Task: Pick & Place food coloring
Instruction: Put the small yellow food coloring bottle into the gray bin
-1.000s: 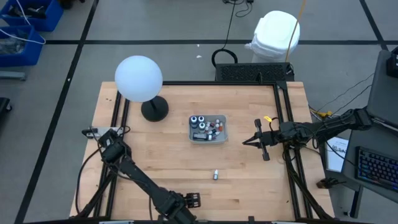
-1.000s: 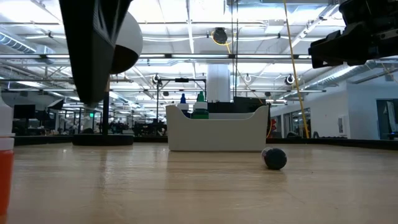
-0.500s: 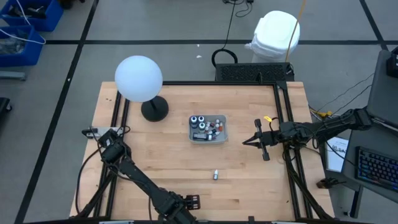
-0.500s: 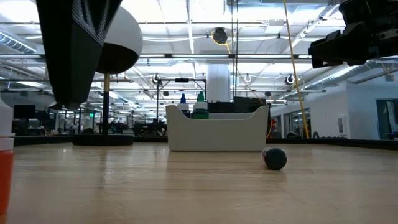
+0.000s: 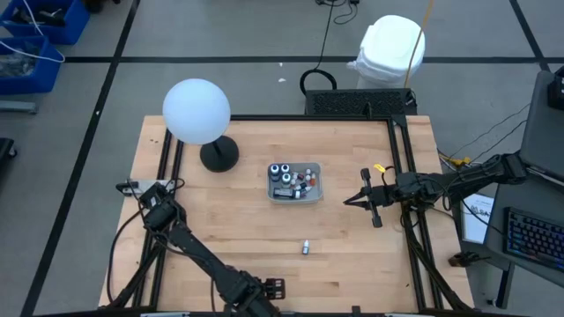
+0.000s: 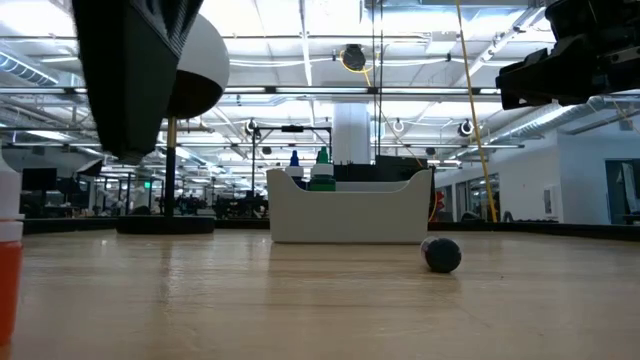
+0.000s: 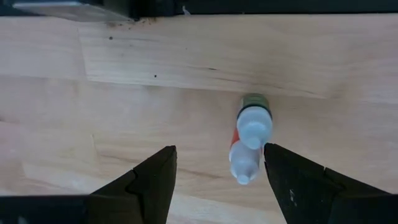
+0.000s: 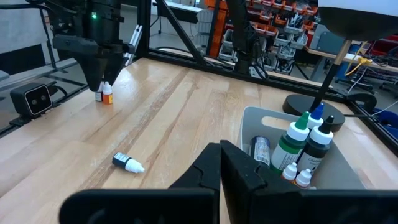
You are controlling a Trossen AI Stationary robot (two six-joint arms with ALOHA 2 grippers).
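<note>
The grey tray (image 5: 295,181) mid-tabletop (image 5: 220,220) holds upright white-capped food coloring bottles (image 8: 306,146) beside tiny ones; a dark bottle (image 5: 306,247) lies alone nearer the front edge; two standing bottles (image 7: 247,144), one orange-bodied, sit between the released left pincer (image 7: 217,180), their labels hidden; the right pincer (image 8: 221,163) is clenched, empty, beside the tray.

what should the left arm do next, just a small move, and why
Probably nudge the left end effector sideways until one bottle sits centred in the gap, before lowering. Its jaws stand open above the table, but the white-capped bottle and its neighbour stand close beside one finger, well off the middle of the gap.
</note>
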